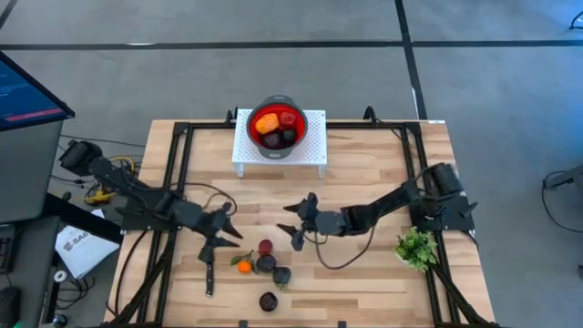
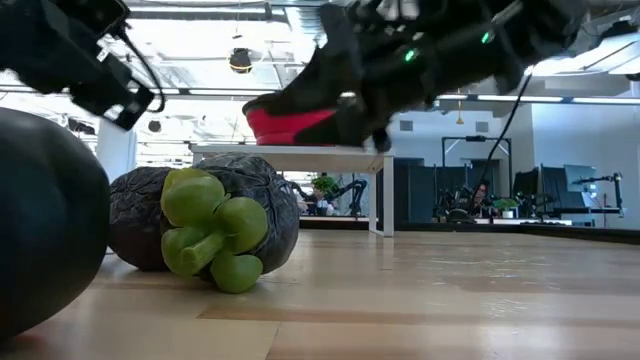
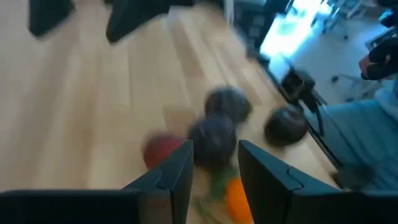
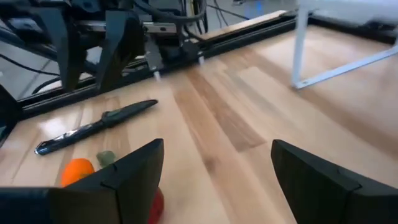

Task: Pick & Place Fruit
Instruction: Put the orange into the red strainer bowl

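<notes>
Several fruit (image 1: 265,266) lie loose on the table (image 1: 364,173), well short of the red bowl (image 1: 278,127), awaiting transfer. Left end effector (image 1: 221,230) and right end effector (image 1: 297,221) flank them, both released, empty.

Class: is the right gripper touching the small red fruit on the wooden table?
Apart. The high view shows bare wood between the right gripper, fingers open, and the small red fruit.
</notes>
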Robot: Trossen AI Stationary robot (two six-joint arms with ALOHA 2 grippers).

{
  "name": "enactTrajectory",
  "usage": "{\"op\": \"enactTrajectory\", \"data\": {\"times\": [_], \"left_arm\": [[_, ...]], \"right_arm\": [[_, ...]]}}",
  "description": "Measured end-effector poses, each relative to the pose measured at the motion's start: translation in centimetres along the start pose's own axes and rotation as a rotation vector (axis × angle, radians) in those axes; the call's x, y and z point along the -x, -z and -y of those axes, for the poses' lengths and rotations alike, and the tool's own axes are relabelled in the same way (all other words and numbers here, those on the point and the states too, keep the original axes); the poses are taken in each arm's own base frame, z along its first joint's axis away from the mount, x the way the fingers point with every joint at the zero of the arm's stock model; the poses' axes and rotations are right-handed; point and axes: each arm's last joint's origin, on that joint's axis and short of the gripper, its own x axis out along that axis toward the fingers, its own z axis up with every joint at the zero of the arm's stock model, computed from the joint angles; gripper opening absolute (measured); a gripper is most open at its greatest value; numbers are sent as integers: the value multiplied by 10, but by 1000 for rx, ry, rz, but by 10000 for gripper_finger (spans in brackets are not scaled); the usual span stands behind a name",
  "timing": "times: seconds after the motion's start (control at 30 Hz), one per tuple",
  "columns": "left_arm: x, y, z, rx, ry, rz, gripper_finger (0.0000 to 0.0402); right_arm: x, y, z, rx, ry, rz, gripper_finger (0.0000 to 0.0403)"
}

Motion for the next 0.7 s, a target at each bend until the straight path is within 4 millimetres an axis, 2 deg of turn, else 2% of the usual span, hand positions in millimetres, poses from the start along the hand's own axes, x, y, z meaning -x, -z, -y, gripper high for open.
{"op": "enactTrajectory", "data": {"times": [0.17, 0.33, 0.53, 0.7], "left_arm": [[-16, -10, 1, 352, -12, -124, 130], [-33, -2, -9, 640, -15, -257, 148], [-56, 0, -21, 713, -57, -339, 169], [-76, 5, -20, 708, -58, -425, 157]], "right_arm": [[-17, 19, -2, -12, -9, 23, 291], [-16, 24, -4, 12, -13, 4, 291], [-8, 30, -14, 94, 39, 22, 291], [1, 41, -17, 124, 105, 26, 291]]}}
